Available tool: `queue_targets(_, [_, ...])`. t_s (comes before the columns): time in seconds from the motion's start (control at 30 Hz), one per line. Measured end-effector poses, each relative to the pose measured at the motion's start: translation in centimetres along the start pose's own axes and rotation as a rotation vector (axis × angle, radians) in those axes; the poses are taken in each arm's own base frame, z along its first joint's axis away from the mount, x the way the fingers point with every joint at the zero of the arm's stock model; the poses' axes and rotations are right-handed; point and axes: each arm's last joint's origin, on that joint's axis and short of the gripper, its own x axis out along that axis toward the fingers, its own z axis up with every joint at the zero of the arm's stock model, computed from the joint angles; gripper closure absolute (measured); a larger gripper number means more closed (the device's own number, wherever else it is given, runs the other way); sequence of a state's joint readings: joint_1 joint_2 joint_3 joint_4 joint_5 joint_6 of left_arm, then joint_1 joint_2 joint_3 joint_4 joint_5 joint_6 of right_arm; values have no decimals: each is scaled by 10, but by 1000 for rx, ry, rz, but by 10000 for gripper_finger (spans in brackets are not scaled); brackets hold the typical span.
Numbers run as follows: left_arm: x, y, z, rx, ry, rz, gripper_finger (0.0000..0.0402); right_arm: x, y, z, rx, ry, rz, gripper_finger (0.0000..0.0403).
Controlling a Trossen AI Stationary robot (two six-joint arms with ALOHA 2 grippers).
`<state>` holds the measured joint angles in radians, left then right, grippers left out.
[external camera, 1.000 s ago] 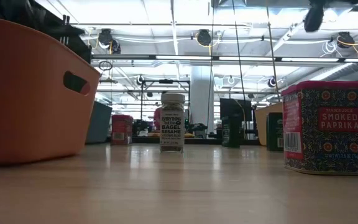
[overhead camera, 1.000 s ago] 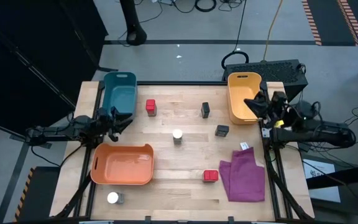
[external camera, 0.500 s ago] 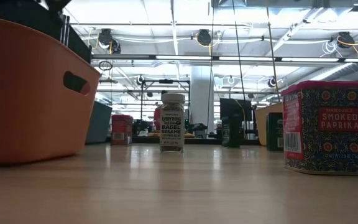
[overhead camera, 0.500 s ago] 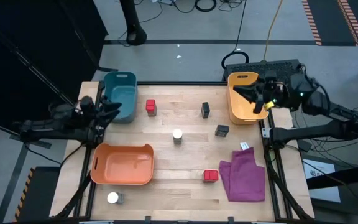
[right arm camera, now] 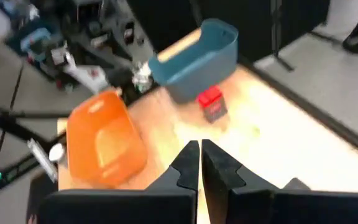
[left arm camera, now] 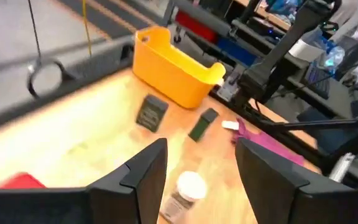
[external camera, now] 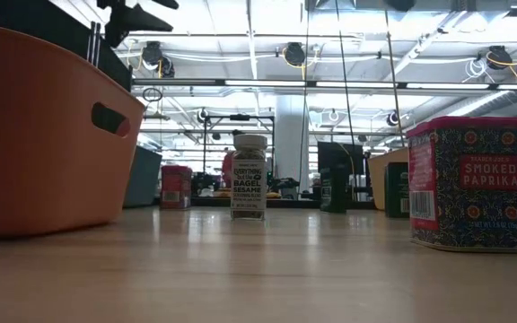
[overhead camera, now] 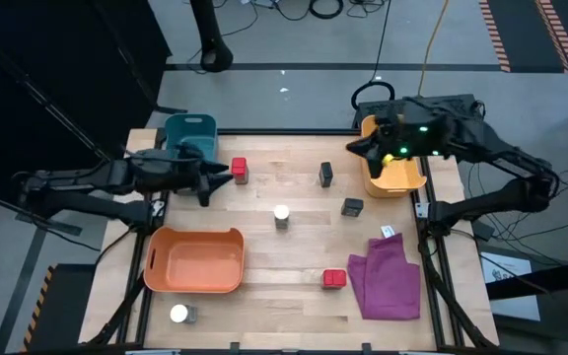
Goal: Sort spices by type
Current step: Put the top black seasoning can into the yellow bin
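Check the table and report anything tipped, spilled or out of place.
Nothing is spilled or damaged. All six spices stand scattered outside the bins. Two oddities: the purple cloth lies rumpled near the right edge with a small white tag at its top, and one clear jar sits alone at the near edge, beside the orange bin.

Two labels I can read from the low camera.
The red tin at the right says "TRADER JOE'S SMOKED PARAPRIKA"—correction, I read "SMOKED PAPRIKA"; the clear jar mid-table says "BAGEL SESAME", smaller print above it illegible.
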<state>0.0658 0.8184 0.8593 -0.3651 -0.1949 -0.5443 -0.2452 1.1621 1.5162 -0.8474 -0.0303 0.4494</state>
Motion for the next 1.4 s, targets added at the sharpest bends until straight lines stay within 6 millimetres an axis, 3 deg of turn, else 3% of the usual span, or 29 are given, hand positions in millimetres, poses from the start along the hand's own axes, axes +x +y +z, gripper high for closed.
queue_targets(0.43, [12, -1, -5, -120, 54, -4, 206, 74, -6, -6, -141, 180, -48, 403])
queue_targets(0.8, [12, 4, -7, -214, 25, 111, 206, 119, -9, -10, -130, 220, -67, 403])
queue_targets(0.97, [12, 2, -5, -269, 4, 93, 206, 139, -16, -8, 1, 201, -90, 403])
queue_targets(1.27, [12, -2, 10, -307, -144, 28, 206, 148, -56, 0, 193, 277, -273, 395])
queue_targets(1.4, [13, 4, 14, -317, -168, 60, 206, 156, -59, 15, 221, 376, -338, 370])
